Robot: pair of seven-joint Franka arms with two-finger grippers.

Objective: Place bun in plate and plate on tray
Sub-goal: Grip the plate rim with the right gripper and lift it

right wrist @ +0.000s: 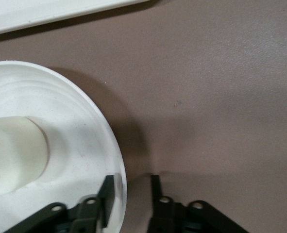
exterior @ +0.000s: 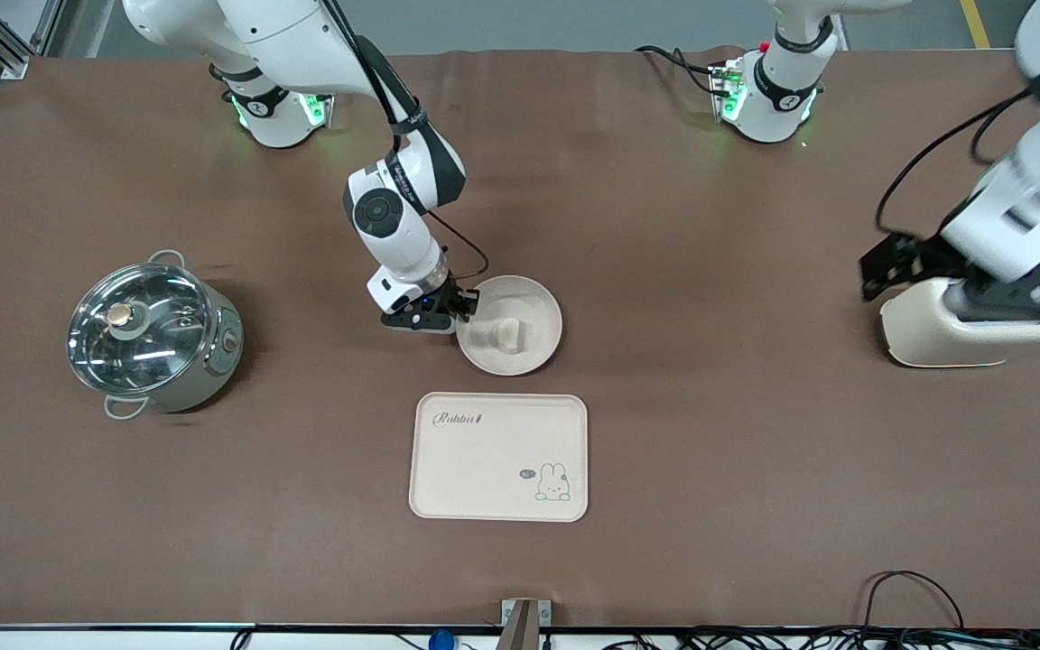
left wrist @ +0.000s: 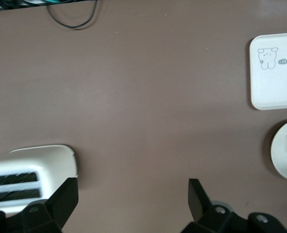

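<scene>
The round cream plate (exterior: 529, 302) sits on the brown table with the bun (exterior: 509, 332) lying in it, just farther from the front camera than the Rabbit tray (exterior: 497, 456). My right gripper (exterior: 466, 305) is down at the plate's rim on the side toward the right arm's end. In the right wrist view one finger (right wrist: 107, 194) is inside the plate (right wrist: 85, 131) against the rim. The other stands outside with a gap, so the right gripper (right wrist: 131, 191) is open across the rim. The bun (right wrist: 12, 155) rests apart from it. My left gripper (left wrist: 132, 199) is moving, open, high over bare table.
A steel pot with a glass lid (exterior: 152, 332) stands toward the right arm's end. A cream toaster (exterior: 935, 334) sits at the left arm's end, right beside the left gripper's finger (left wrist: 68, 199). Cables run along the table's front edge.
</scene>
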